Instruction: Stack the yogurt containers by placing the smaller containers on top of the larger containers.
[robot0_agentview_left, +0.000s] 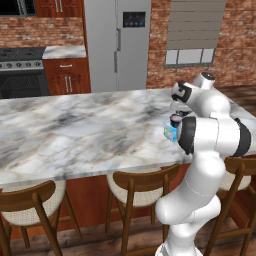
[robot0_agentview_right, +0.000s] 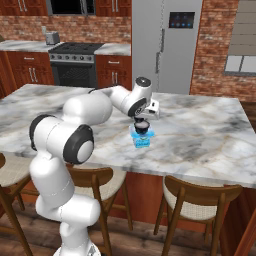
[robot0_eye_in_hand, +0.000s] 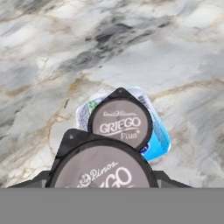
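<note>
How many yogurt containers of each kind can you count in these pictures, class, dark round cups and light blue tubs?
Dark round cups: 2, one on the light blue tub, one nearer the camera in the hand view.
Light blue tub: 1.
Total: 3 containers.

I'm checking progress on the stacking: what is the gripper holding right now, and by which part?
The gripper holds a dark yogurt cup by its sides, below the lid, above the other cup already on the light blue tub.
</note>
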